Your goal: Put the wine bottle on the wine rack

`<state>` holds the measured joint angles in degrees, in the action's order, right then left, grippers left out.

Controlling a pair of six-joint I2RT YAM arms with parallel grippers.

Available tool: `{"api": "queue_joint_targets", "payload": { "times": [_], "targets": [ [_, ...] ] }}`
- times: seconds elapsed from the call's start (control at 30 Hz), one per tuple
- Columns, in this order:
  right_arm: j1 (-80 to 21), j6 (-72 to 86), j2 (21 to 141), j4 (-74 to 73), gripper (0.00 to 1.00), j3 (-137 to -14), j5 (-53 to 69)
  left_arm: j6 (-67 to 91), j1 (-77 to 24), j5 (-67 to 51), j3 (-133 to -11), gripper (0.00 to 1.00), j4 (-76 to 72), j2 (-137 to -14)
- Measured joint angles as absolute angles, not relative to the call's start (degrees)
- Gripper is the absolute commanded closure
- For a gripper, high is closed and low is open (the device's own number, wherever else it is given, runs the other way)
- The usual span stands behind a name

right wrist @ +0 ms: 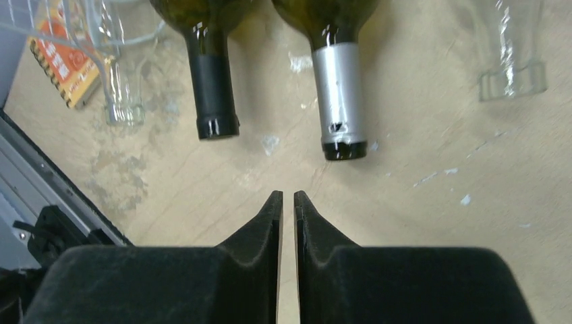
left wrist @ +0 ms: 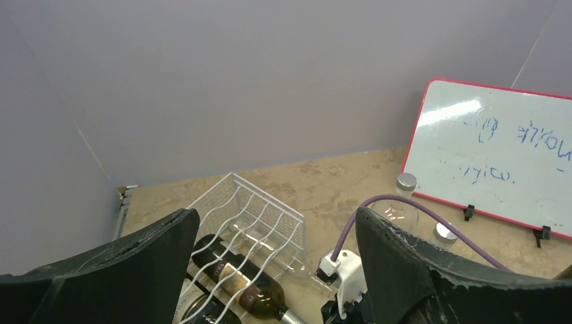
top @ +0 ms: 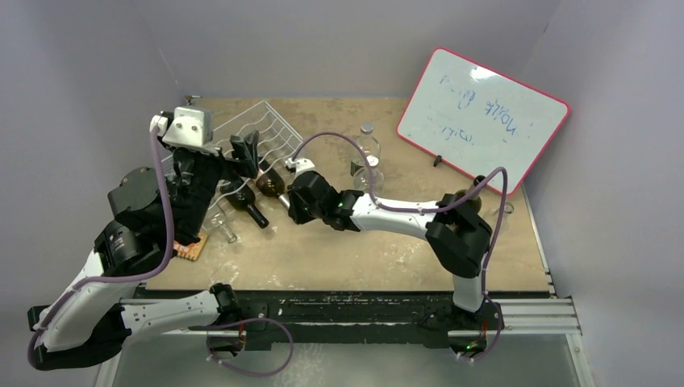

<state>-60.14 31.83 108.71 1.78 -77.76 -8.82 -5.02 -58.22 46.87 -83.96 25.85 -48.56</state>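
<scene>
Wine bottle (right wrist: 339,94), green glass, silver-foil neck, juts from white wire wine rack (top: 271,121); right gripper (right wrist: 288,202) closed, empty, probably to push; left gripper (left wrist: 276,216) apart above rack.

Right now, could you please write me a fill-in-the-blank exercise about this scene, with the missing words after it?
1. The right pincer, holding nothing, is ___.
2. The left pincer stands ___.
3. The silver-capped wine bottle lies beside a neighbouring bottle whose cap is ___.
4. The whiteboard has a ___ frame.
Missing words: shut, open, black, red.
</scene>
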Motion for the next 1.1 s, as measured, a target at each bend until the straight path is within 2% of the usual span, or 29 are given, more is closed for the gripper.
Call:
{"api": "queue_joint_targets", "payload": {
  "times": [0.3,0.53,1.1],
  "targets": [
    [-60.69,32.27,114.04,-3.49,0.88,-80.93,-7.90,-4.84,-58.19,47.66,-82.56,0.13,25.89,-48.36],
    [-60.27,32.40,116.97,-6.39,0.76,-82.43,-7.97,-4.43,-58.22,48.42,-82.35,0.13,25.80,-47.81],
    [-57.30,30.63,123.48,-8.14,0.80,-91.98,-7.88,-4.01,-58.22,48.90,-81.62,0.13,25.82,-47.99]
  ]
}}
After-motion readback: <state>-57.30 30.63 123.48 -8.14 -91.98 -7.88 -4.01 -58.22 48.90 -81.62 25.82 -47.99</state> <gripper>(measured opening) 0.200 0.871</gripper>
